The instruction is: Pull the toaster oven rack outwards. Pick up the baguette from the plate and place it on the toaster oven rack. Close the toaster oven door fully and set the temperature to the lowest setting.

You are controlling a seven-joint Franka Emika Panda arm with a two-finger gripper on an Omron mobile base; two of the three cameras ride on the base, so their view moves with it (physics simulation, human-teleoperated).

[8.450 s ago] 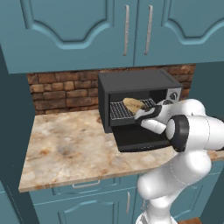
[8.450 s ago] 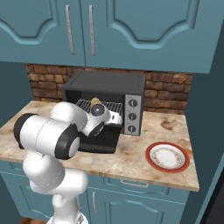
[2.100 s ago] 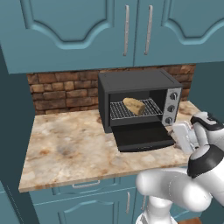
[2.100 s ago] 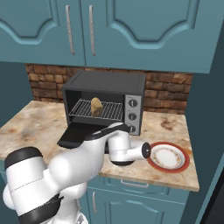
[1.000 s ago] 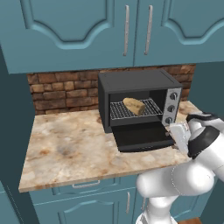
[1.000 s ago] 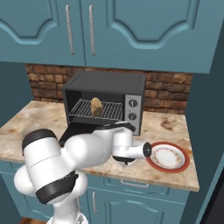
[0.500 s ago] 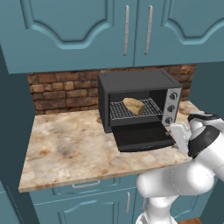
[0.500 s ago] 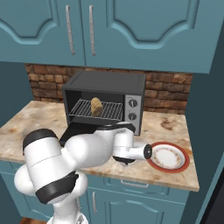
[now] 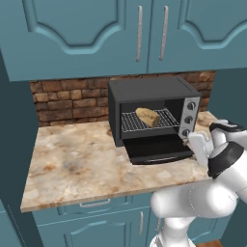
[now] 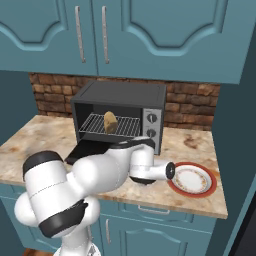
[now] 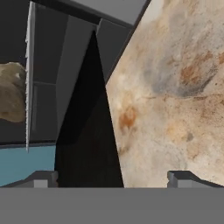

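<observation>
Now the gripper (image 11: 112, 177) is spread wide, with nothing held but the oven door touched, its two fingertips (image 11: 43, 178) set over the door's (image 9: 157, 148) right edge and the counter (image 11: 175, 87). One baguette (image 9: 147, 116) is seen on one rack (image 9: 147, 121) inside one oven (image 9: 153, 113) beyond the hand; one plate (image 10: 192, 181) lies just beside it.

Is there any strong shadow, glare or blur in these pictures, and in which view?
Left base view: even light, no glare, toaster oven cavity dim. Right base view: soft shadow under the arm near the plate. Hand view: dark wedge of shadow, baguette blurry.
</observation>
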